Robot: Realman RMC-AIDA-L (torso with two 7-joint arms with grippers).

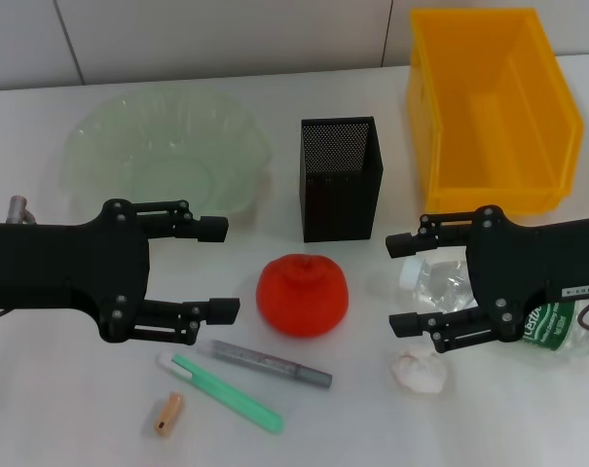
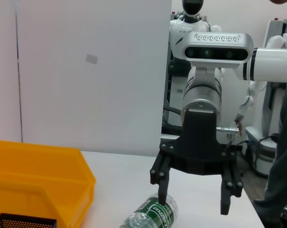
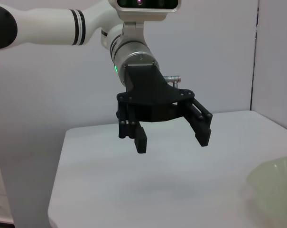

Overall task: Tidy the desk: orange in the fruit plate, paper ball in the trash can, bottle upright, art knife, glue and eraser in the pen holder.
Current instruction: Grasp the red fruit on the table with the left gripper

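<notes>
On the white table [image 1: 528,428], the fruit plate [image 1: 163,146] sits toward the far left corner and the trash can [image 1: 491,107] at the far right corner, with the pen holder [image 1: 340,177] standing between them. The orange [image 1: 303,295] rests near the table's middle, just in front of the pen holder. Toward the near edge lie a grey stick [image 1: 271,364] and a green stick [image 1: 226,393], side by side, and the eraser [image 1: 167,413] just left of them. The paper ball [image 1: 418,371] lies toward the near right, close beside the bottle [image 1: 503,302], which lies on its side by the right edge, cap toward the middle.

The left tool [image 1: 218,269] hovers over the left half of the table, in front of the fruit plate, its fingers spread apart and holding nothing. The right tool [image 1: 403,285] hangs above the lying bottle with its fingers apart; from the left wrist view one fingertip [image 2: 158,206] seems to touch the bottle's label, though contact is hard to confirm
</notes>
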